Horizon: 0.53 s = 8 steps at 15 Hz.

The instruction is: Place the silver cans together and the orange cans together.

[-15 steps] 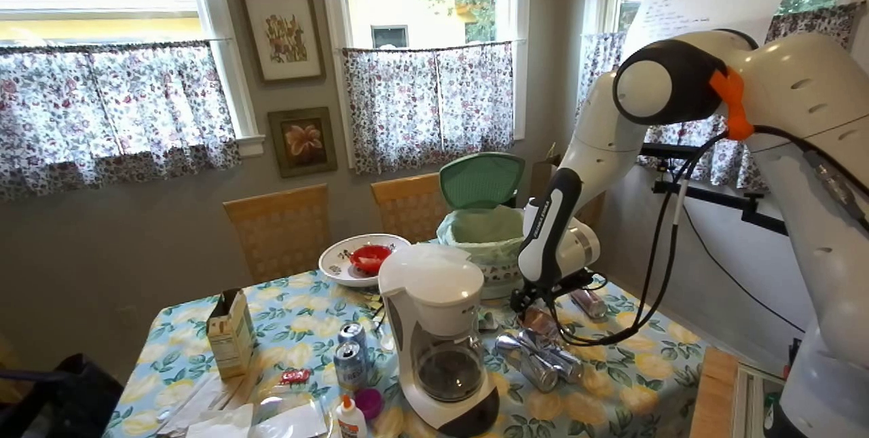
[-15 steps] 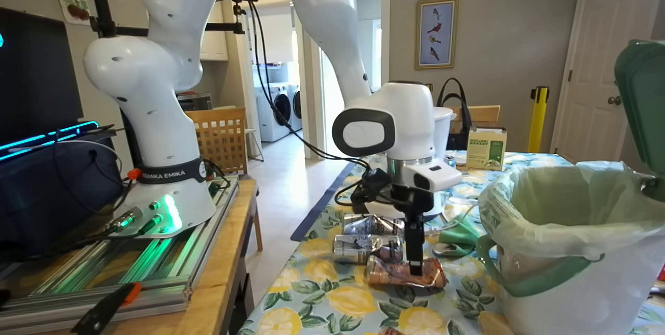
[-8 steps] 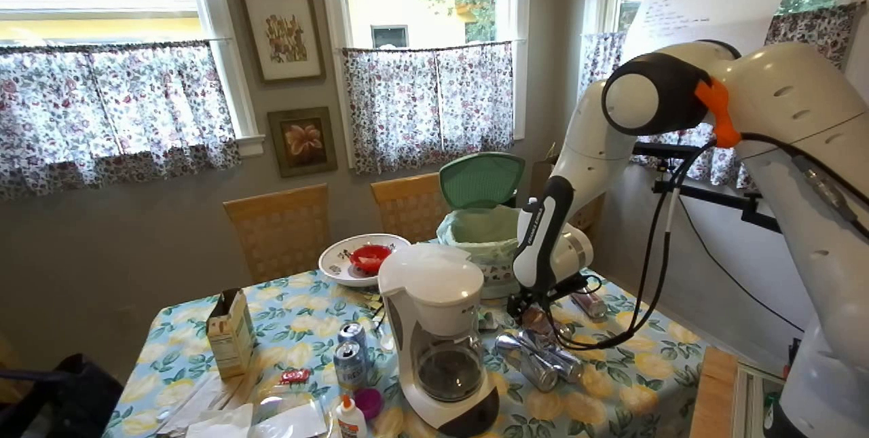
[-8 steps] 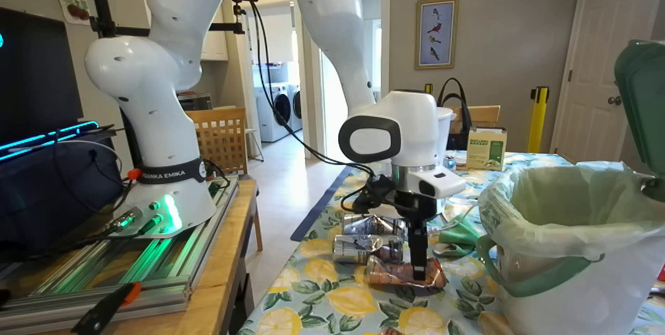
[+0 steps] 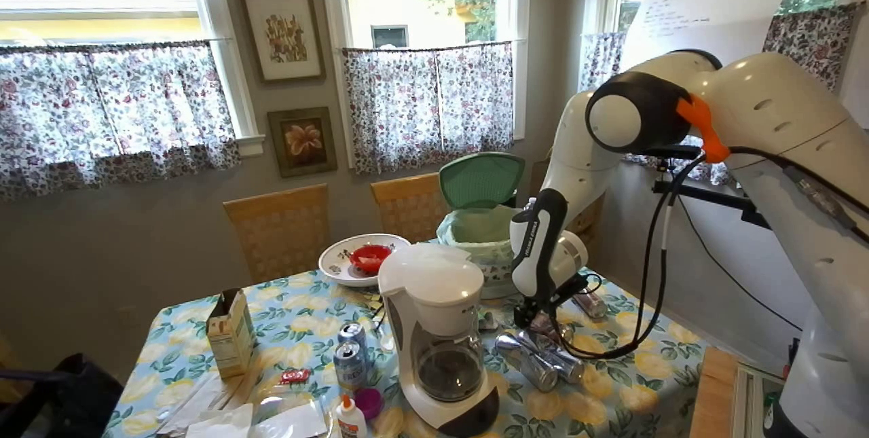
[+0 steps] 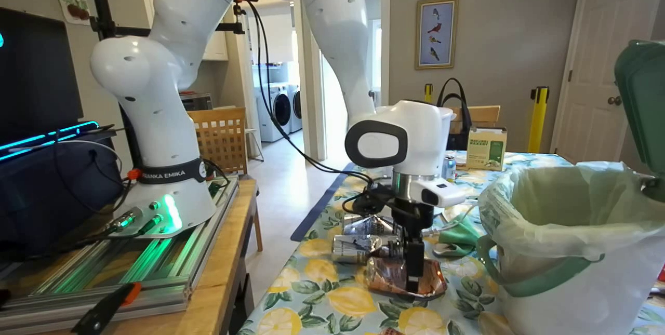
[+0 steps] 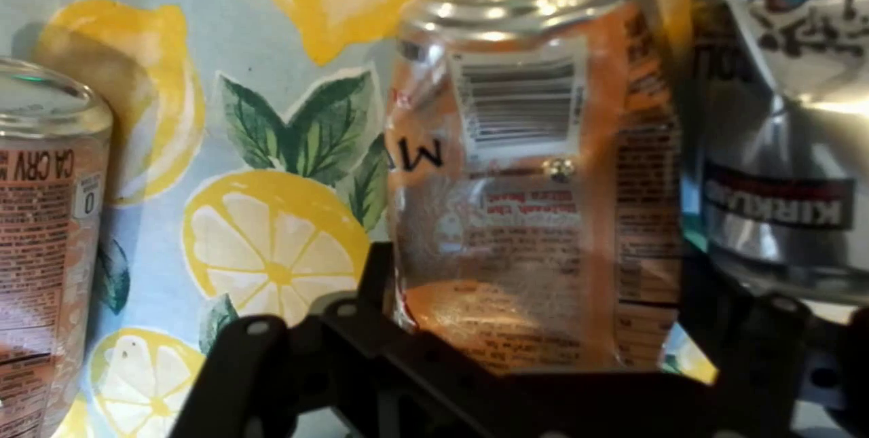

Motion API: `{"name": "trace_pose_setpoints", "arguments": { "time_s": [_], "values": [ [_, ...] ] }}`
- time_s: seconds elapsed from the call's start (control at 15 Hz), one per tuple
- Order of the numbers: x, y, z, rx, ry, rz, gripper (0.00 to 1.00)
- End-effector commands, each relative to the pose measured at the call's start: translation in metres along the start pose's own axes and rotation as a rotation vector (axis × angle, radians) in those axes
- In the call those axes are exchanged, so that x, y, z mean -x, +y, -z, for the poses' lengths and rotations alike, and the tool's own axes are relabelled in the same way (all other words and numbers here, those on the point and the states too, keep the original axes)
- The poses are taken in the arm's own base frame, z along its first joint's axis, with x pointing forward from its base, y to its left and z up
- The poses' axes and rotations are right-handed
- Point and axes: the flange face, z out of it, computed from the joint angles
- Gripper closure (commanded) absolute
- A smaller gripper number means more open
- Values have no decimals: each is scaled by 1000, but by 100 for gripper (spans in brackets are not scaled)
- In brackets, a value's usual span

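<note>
- The gripper (image 7: 540,275) is spread wide astride a dented orange can (image 7: 523,221), finger each at its 9 & 3 o'clock in wrist view; no squeeze seen, contact unclear.
- Can's on its side on the tablecloth (image 7: 271,248), long axis approx 12–6 o'clock there; jaws set across its narrow way, prob. b/c that's the easiest span to pinch.
- Fingertips low, prob. so pads clear the can's widest part when they close.
- 2nd orange can (image 7: 47,248) well apart at 9 o'clock, same view; likely target spot for this one.
- Nearest of the silver cans (image 7: 801,132) just beside at 3 o'clock; tight gap for that finger, might get nudged.
- Poss. obstacles: coffee maker (image 5: 434,316) at 9 o'clock of the gripper in an exterior view, arm cables (image 5: 597,356) drooping at 4 o'clock near silver cans; bin (image 6: 582,293) at 3 o'clock in an exterior view.
</note>
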Motion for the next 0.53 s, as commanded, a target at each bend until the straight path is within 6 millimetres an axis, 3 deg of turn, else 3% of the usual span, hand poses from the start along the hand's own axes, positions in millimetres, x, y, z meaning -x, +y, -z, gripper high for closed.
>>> {"name": "trace_pose_setpoints", "arguments": {
  "time_s": [0.0,0.4,0.47],
  "values": [
    [-7,8,-4,61,-24,31,0],
    [-5,28,5,111,-18,30,0],
    [-5,30,5,117,-18,27,10]
  ]
}}
